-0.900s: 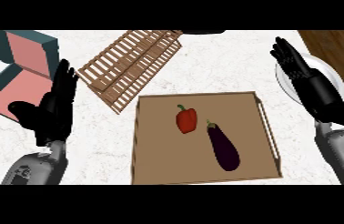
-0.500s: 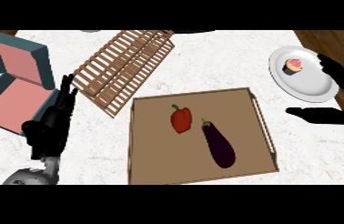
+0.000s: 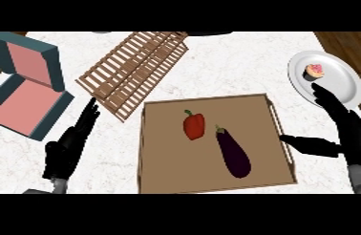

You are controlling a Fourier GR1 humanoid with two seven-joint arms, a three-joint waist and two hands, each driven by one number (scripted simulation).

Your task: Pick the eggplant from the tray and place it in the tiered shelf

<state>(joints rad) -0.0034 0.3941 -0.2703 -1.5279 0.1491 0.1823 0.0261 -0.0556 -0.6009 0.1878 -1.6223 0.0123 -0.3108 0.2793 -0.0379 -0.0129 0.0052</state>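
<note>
A dark purple eggplant (image 3: 233, 152) lies in the wooden tray (image 3: 162, 176), right of centre, stem pointing up-left. The slatted wooden tiered shelf (image 3: 134, 71) lies on the counter beyond the tray's upper left corner. My right hand (image 3: 340, 129) is open at the right edge, thumb stretched towards the tray's right rim, a short way from the eggplant. My left hand (image 3: 69, 147) is open at the lower left of the counter, left of the tray, fingers pointing up.
A red bell pepper (image 3: 194, 125) lies in the tray just left of the eggplant. A white plate (image 3: 340, 81) with a cupcake (image 3: 314, 71) sits at the right edge. An open teal box (image 3: 32, 88) with pink lining stands at the far left.
The view has shifted, so the tray sits further right and lower. My right hand has come down from near the plate towards the tray's right rim. My left hand has sunk lower.
</note>
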